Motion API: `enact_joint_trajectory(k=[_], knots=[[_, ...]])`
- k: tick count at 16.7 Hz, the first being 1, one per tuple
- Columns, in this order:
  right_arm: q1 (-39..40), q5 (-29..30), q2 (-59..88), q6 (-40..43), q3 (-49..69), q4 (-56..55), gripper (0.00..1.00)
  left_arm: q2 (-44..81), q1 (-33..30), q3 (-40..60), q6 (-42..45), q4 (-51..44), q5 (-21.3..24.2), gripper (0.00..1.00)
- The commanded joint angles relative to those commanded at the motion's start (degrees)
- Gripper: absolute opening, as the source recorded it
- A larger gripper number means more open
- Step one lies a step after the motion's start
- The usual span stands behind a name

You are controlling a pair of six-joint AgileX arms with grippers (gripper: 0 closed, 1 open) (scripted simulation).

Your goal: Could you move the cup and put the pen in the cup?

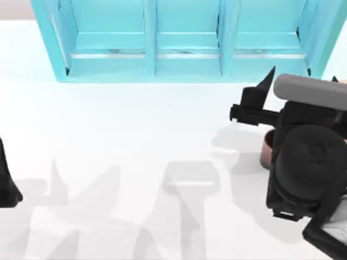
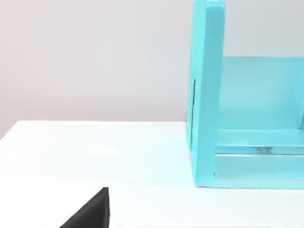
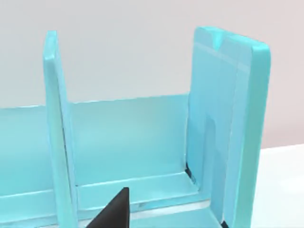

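Mostly hidden under the right arm, the cup (image 1: 267, 150) sits right of centre; right gripper (image 1: 255, 100) grip state unclear; descend carefully, centred on the rim.

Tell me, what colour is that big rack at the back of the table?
Light turquoise blue rack, best seen in the top view.

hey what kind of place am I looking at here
Likely a simulated tabletop workspace: a plain white table, a turquoise divided organizer rack at its far edge, and two robot arms, the right one over a copper-brown cup.
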State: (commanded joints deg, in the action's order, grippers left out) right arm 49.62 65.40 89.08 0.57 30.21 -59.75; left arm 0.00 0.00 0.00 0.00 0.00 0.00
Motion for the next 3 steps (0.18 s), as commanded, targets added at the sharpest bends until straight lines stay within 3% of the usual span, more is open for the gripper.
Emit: enact_joint_trajectory(k=[3], knots=[[0.0,0.0,0.0,0.0,0.0,0.0,1.0,0.0,0.0,0.0,0.0,0.0,0.0,1.0]])
